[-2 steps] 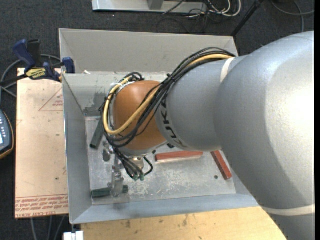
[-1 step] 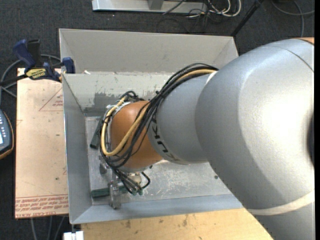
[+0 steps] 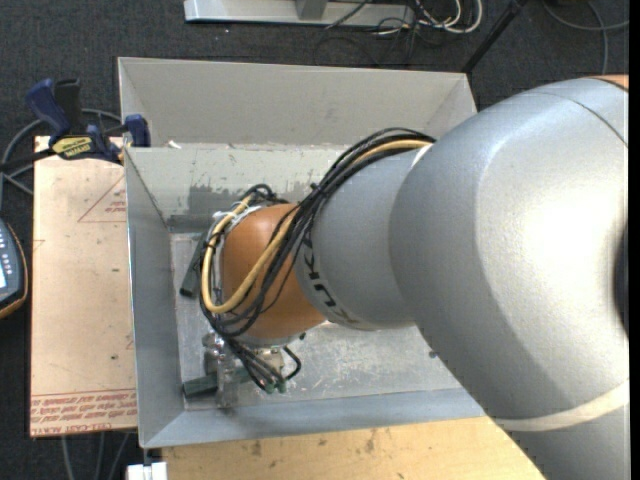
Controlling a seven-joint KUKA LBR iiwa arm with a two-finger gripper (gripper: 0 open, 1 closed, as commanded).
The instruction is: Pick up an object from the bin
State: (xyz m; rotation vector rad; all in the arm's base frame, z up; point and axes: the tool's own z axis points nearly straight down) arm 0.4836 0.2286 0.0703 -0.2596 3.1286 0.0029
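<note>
The bin point(image 3: 150, 298) is sitting on a dark carpet point(image 3: 60, 28), and its grey metal floor is showing scuffs and scratches where it is lying bare toward the lower right. Beyond the bin's far wall, a pale metal stand point(image 3: 290, 6) is lying on the carpet with a tangle of leads point(image 3: 440, 8) trailing beside it.

The arm point(image 3: 500, 268) is reaching in from the right and covering most of the bin's floor. Its orange cover point(image 3: 265, 268) is hanging over the left half, with black and yellow cables point(image 3: 340, 173) looping across it. Below the cover, the gripper point(image 3: 226, 373) is sitting low in the bin's lower-left corner. Whether the claw is standing apart or together cannot be told, since the wrist and cables are blocking it.

Two loose things are showing. One dark block point(image 3: 198, 390) is lying in that same corner, just beside the gripper on its left; whether the two are touching cannot be told. One black strip point(image 3: 190, 268) is lying by the left wall, higher up, well apart from the block and just beside the cover. A small green bit point(image 3: 281, 384) is showing at the gripper's right; whether it is wiring or a loose thing cannot be told.
</note>
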